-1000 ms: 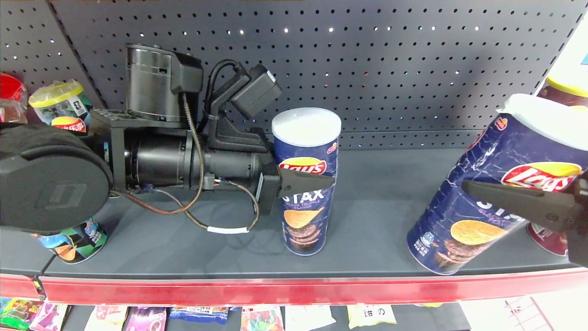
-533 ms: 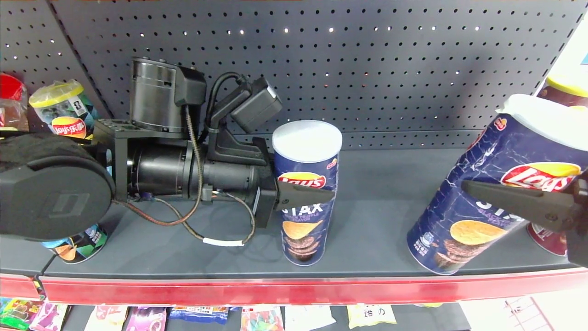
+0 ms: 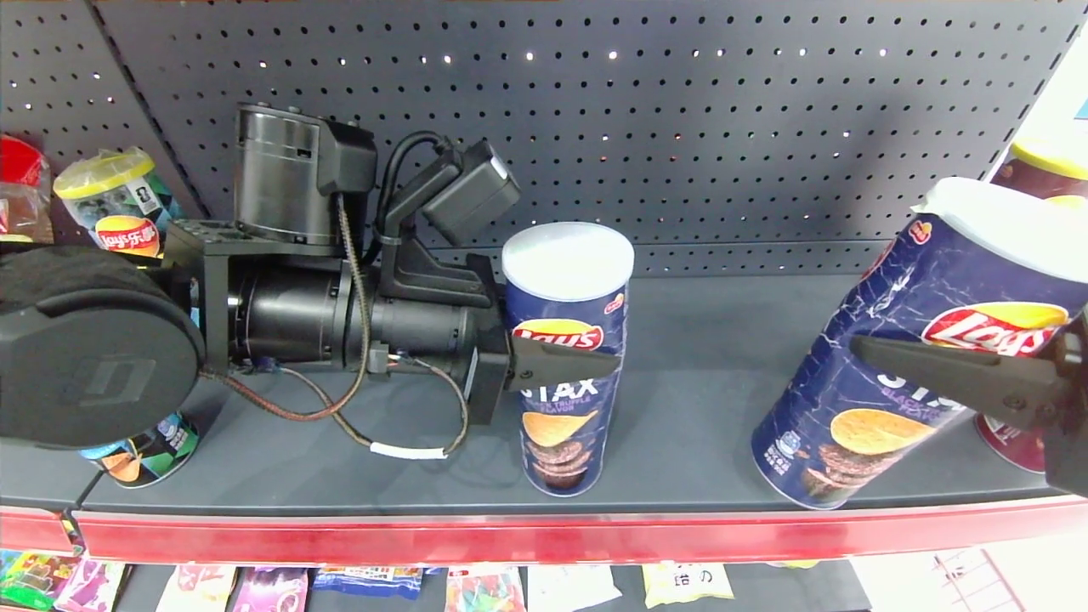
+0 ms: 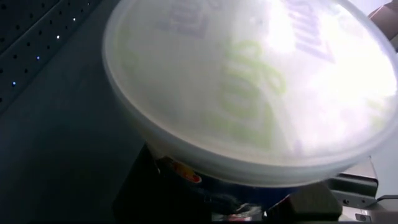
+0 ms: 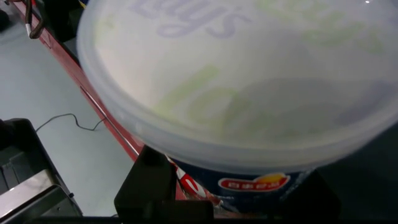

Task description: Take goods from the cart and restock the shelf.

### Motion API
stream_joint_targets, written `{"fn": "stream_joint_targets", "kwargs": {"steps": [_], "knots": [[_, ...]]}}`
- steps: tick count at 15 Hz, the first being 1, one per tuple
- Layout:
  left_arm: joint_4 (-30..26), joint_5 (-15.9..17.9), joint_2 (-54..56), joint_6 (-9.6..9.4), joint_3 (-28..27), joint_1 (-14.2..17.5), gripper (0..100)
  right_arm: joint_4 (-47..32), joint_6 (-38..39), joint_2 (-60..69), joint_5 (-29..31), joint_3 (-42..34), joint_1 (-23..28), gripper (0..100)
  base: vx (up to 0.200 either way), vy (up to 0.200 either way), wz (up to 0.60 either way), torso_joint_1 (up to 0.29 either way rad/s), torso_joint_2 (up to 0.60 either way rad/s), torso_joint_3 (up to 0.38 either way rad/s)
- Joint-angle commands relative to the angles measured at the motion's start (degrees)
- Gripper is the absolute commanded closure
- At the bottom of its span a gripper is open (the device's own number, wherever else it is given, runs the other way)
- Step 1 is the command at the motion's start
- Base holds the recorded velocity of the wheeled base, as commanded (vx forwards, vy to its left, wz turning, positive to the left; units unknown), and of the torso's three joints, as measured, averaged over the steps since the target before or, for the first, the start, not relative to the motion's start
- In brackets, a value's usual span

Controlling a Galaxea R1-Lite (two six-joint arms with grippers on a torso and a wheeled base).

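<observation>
I am placing stock on the shelf [image 3: 705, 357]: my left gripper [image 3: 561, 361] is clamped on an upright chip can [image 3: 568, 442] standing near the front edge. My right gripper [image 3: 952, 378] pinches a tilted chip can [image 3: 884, 323], its base edge touching the shelf. Next, I judge, the tilted one needs righting before release.

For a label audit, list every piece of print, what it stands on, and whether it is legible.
Middle can: logo and flavour lettering, legible.
Right can: logo legible, lettering partly behind the fingers.
Yellow-lidded can: logo legible, rest too small.
Both lids: blurred.
Packets below: mostly too small.
</observation>
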State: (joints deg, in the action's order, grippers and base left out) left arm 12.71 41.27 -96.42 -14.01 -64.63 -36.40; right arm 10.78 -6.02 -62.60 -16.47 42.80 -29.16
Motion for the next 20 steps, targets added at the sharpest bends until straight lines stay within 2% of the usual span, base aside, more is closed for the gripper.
{"fn": "stream_joint_targets", "kwargs": {"steps": [1,4,10,15,20], "knots": [[0.0,0.0,0.2,-0.06,0.7,0.0,100,0.0,0.0,-0.2,-0.1,0.1,0.0,100,0.0,0.0,0.0,0.0,0.0,0.0],[0.1,0.0,1.0,-0.06,2.5,0.0,100,0.0,0.0,-0.2,-0.1,0.1,0.0,100,0.0,0.0,0.0,0.0,0.0,0.0],[0.2,0.0,1.0,0.03,2.5,-0.1,100,0.0,0.0,-0.4,-0.1,0.1,0.0,100,0.0,0.0,0.0,0.0,0.0,0.0],[0.2,0.0,1.4,0.21,2.8,-1.8,100,0.0,0.0,-1.0,-0.1,1.0,0.0,100,0.0,0.0,0.0,0.0,0.0,0.0],[0.2,0.0,2.0,0.3,4.0,-1.9,100,0.0,0.0,-1.0,-0.1,1.0,0.0,100,0.0,0.0,0.0,0.0,0.0,0.0]]}}
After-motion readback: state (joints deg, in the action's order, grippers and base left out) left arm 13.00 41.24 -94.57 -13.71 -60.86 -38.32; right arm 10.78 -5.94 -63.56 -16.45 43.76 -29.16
